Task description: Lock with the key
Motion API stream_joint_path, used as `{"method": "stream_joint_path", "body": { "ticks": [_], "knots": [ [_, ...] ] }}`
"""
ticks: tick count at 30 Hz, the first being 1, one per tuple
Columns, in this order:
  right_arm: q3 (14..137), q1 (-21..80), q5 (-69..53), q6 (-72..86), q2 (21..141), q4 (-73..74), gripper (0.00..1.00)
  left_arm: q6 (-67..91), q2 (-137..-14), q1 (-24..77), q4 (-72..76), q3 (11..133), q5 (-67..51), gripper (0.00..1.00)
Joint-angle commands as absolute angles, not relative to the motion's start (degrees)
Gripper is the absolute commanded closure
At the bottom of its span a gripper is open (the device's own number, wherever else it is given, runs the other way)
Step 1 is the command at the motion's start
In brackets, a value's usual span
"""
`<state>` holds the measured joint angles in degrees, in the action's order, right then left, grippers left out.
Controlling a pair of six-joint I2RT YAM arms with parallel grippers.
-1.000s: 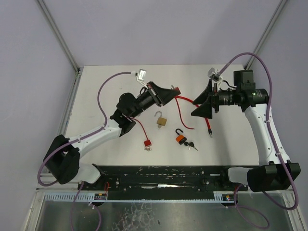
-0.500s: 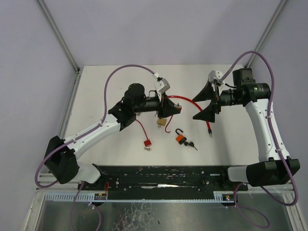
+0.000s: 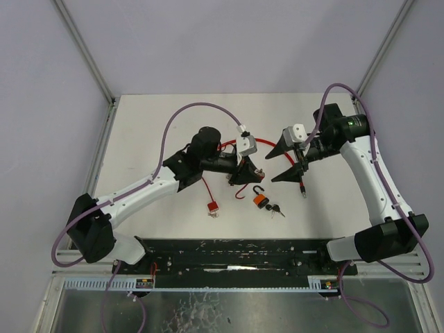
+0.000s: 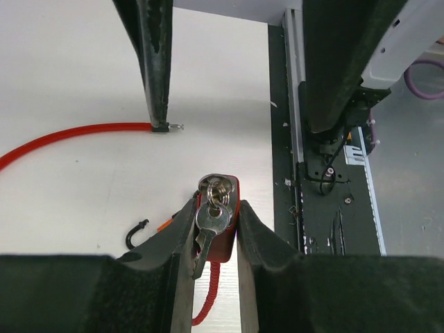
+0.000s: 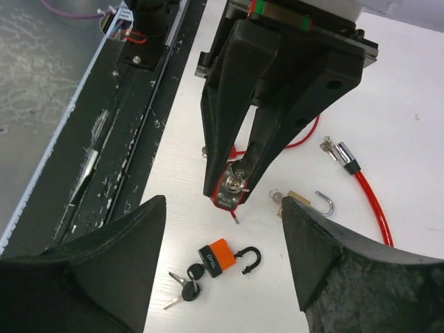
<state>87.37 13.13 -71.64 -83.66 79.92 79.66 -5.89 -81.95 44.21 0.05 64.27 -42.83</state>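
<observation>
Table: white table top [image 3: 139, 139], with every lock lying on it except the one that is gripped.
Right gripper [image 3: 270, 168]: jaws spread wide with nothing in them; it hangs over the table, pointing at the left gripper from close by.
Left gripper [image 4: 216, 211]: fingers pinched shut on the red cable-lock body, near the middle of the table.
Red cable [image 4: 69, 135]: lies curved on the table, its bare metal pin end [image 4: 175, 126] free and apart from the lock body.
Red cable-lock body [image 5: 227, 192]: clamped between the left fingers, above the table.
Orange padlock [image 5: 217, 255]: flat on the table, black shackle swung open, near the held lock.
Brass padlock [image 5: 297, 201]: flat, silver shackle open.
Small red padlock [image 3: 213, 207]: lies toward the near edge.
Silver keys [image 4: 210, 218]: on a ring, hanging at the gripped lock body.
Black-headed keys [image 5: 189, 283]: just beside the orange padlock.
</observation>
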Motion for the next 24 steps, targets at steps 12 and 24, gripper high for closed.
{"method": "stream_joint_path", "body": {
  "ticks": [12,24],
  "knots": [
    [90.76,17.76,-67.62,-91.42,81.96,81.82,0.55,-11.37,-82.82,45.87,-2.00,67.39,-46.69,1.00],
    [89.38,19.22,-64.30,-91.43,82.44,80.98,0.65,-11.23,-83.27,46.53,-1.62,67.48,-47.93,1.00]
  ]
}}
